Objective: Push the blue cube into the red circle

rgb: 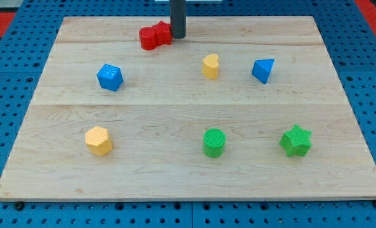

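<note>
The blue cube (110, 77) lies on the wooden board (188, 177), left of centre in the upper half. The red circle (149, 38), a short red cylinder, lies near the board's top edge, up and to the right of the cube. A second red block (163, 30) of unclear shape touches the circle's upper right side. My tip (177, 37) stands at the top of the board, right beside that second red block and far from the blue cube.
A yellow heart-like block (210, 66) and a blue triangular block (262, 69) lie right of centre. A yellow hexagon (98, 140), a green cylinder (214, 142) and a green star (295, 140) sit in a row near the view's bottom.
</note>
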{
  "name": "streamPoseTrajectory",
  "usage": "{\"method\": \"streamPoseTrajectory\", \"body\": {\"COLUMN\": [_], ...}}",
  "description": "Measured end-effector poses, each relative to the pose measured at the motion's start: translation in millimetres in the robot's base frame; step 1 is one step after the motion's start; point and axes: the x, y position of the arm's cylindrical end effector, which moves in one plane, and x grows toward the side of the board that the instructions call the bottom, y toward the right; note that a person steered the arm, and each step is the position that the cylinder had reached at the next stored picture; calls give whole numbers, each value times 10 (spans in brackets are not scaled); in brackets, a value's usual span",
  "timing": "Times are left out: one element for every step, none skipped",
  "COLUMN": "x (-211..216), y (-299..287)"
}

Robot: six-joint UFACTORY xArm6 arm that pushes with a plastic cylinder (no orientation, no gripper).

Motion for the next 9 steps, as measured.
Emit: {"method": "streamPoseTrajectory", "body": {"x": [61,499,1033,1080,1084,1404,1684,1676,1681], "y": [162,195,107,30,91,98,50,-21,-577]}}
